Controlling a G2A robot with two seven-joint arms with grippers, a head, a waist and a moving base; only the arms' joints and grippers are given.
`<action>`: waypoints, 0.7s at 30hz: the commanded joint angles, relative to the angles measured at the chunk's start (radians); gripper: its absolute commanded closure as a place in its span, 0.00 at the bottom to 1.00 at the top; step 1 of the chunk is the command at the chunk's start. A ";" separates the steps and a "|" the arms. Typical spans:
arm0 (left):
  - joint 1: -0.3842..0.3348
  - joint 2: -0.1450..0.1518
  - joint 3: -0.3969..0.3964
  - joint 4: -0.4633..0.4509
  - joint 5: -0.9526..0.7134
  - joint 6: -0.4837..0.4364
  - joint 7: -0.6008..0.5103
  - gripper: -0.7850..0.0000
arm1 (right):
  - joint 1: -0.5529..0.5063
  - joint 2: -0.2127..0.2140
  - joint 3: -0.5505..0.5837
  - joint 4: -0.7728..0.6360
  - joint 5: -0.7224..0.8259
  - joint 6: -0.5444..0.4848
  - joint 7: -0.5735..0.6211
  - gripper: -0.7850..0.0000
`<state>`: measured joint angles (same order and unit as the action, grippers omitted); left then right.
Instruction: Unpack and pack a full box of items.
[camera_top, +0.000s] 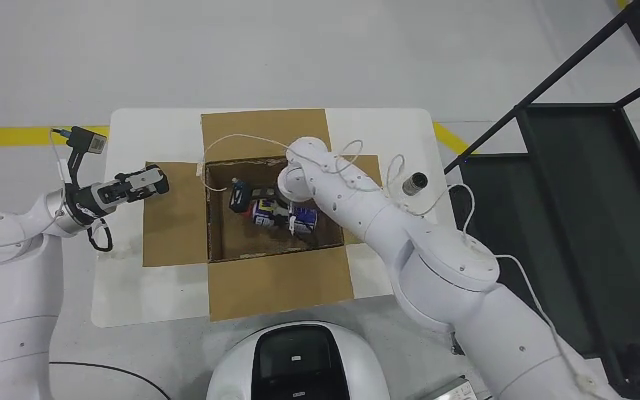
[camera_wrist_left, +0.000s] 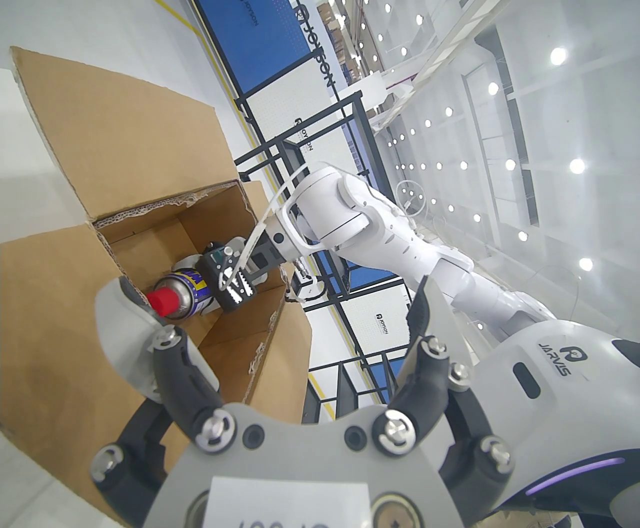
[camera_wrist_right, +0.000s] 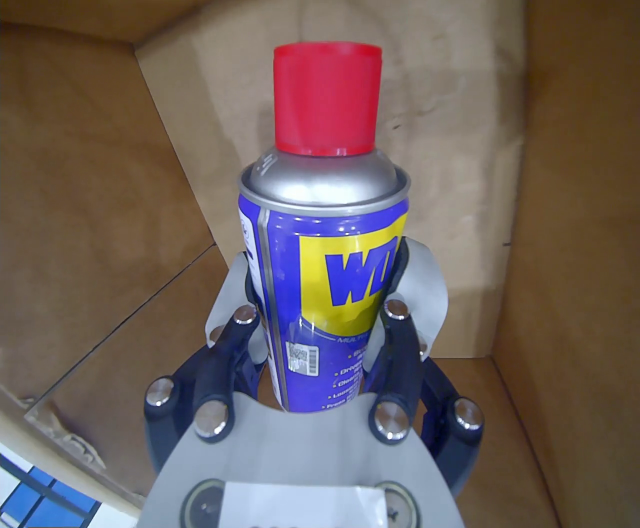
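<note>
Cardboard forms the box (camera_top: 265, 135) that stands in the middle of the white bench (camera_top: 130, 290), with its top open and all four flaps folded outward. My right hand (camera_wrist_right: 327, 275) is down inside the box, clenched on a spray can (camera_wrist_right: 320, 225). One finger presses each side of the blue and yellow body, roughly halfway along it. The red cap (camera_wrist_right: 327, 97) is on the can and points away from my wrist, toward the box wall on my left side. Seen from above, the can lies over rather than standing, its length running across the box. I cannot tell whether it touches the box floor. Around the can I see the box's bare brown walls and a floor with a seam across it.

My left hand (camera_top: 155, 182) is outside the box, above the outer edge of the flap on that side and well apart from the can. Its fingers are spread wide with nothing between them, and it faces the open box, so my left wrist looks over the flap at the red cap.

A thin white cable (camera_top: 240, 140) arcs from my right arm over the box's back flap. A black metal frame (camera_top: 560, 130) stands beyond the bench, on the side of the box away from my left hand.
</note>
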<state>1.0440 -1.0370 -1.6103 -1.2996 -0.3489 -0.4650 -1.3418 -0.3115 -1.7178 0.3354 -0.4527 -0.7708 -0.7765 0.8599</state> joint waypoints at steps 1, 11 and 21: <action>0.000 0.000 0.000 0.000 0.000 0.000 0.000 0.00 | 0.000 0.018 0.014 -0.018 -0.004 -0.005 -0.022 1.00; 0.000 0.000 0.000 0.000 0.000 0.000 0.000 0.00 | -0.057 0.165 0.140 -0.183 -0.039 -0.088 -0.178 1.00; 0.000 0.000 0.000 0.000 0.000 0.000 0.000 0.00 | -0.312 0.386 0.420 -0.650 -0.156 -0.161 -0.263 1.00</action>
<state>1.0440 -1.0370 -1.6103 -1.2996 -0.3490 -0.4650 -1.3418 -0.5838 -1.3537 0.7150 -1.0277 -0.9204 -0.9325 0.5937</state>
